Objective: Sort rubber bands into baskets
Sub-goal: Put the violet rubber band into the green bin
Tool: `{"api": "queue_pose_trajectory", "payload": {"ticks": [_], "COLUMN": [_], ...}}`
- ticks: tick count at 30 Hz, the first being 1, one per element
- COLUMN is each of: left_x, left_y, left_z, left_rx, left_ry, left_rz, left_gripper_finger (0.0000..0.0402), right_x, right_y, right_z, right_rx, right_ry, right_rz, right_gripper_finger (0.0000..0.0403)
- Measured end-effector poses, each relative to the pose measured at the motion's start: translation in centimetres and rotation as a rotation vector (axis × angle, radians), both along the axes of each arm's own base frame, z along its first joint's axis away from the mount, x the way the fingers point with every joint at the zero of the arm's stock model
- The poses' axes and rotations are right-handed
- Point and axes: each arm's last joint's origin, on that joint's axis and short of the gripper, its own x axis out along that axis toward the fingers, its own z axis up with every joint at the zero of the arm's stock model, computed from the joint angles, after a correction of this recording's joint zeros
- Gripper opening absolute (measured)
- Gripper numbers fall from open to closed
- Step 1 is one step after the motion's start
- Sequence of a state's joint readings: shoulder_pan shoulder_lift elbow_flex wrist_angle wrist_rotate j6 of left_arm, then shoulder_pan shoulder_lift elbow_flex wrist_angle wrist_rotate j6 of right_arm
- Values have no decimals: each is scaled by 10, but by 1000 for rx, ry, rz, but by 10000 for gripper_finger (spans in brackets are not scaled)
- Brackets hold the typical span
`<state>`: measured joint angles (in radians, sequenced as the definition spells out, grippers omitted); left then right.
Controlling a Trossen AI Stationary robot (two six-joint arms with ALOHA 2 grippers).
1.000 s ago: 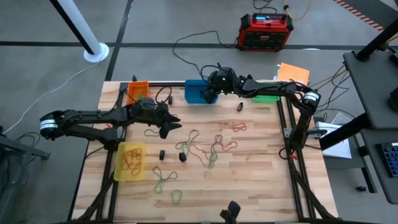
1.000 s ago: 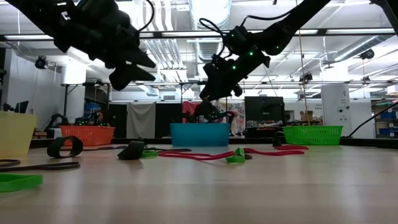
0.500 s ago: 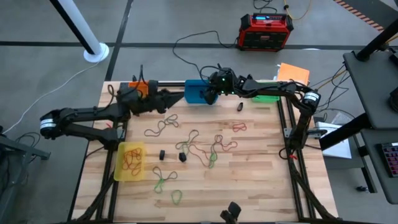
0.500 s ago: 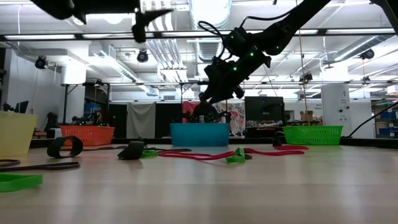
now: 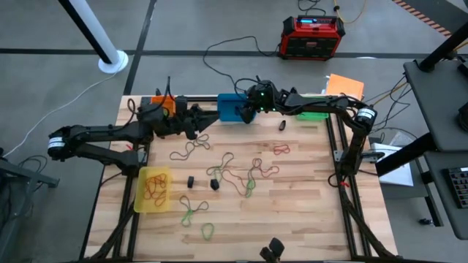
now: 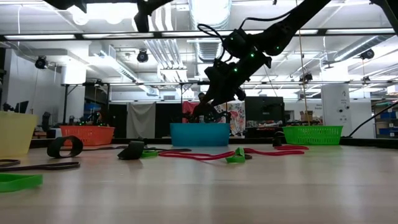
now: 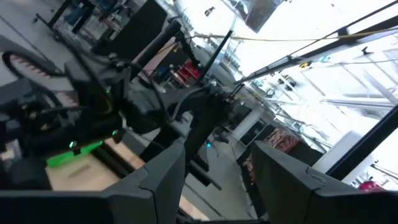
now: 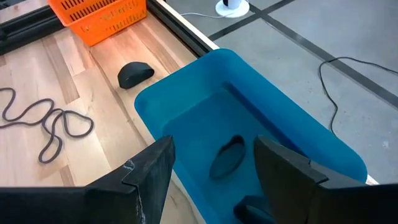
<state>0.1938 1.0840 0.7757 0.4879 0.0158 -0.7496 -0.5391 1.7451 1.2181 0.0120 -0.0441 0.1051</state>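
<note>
Four baskets sit on the wooden table [image 5: 307, 190]: the orange basket [image 5: 162, 104] and blue basket [image 5: 232, 107] along the far edge, the green basket [image 5: 314, 111] further right on that edge, and the translucent yellow basket [image 5: 153, 189] near the left side. No brand name or writing can be read on any of them, nor on the red-and-black power box [image 5: 313, 36] on the floor beyond.

The right gripper [image 8: 214, 168] hangs over the blue basket with its fingers spread apart and nothing between them; two black rubber bands [image 8: 227, 155] lie on the basket's floor below it. The left gripper [image 5: 196, 120] is raised between the orange and blue baskets, tilted upward toward the room, its fingers also apart and empty in the left wrist view.

Loose rubber bands [image 5: 248, 174], green, red and black, are scattered over the middle of the table, with more green ones [image 5: 191, 213] toward the near edge. Several red bands [image 5: 153, 187] lie inside the yellow basket.
</note>
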Motion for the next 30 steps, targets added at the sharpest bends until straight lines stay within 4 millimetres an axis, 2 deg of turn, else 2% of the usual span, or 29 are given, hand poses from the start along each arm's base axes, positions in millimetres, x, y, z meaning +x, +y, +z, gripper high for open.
{"api": "queue_pose_trajectory", "payload": {"ticks": [10,18,23,26,30], "left_x": [0,-1,-9,-17,-26], "left_y": [-3,-3,-1,-1,-2], "left_z": [1,-29,-55,-70,-82], "left_rx": [56,274,419,453,453], "left_ry": [4,363,684,874,1038], "left_rz": [21,29,32,23,4], "left_gripper_finger": [170,170,170,170,170], "right_x": [0,-12,-18,-17,-10], "right_y": [0,11,38,61,97], "right_z": [-1,4,11,13,11], "right_rx": [-13,42,93,103,97], "right_ry": [13,128,233,293,371], "right_rz": [12,42,103,175,300], "right_gripper_finger": [212,212,212,212,212]}}
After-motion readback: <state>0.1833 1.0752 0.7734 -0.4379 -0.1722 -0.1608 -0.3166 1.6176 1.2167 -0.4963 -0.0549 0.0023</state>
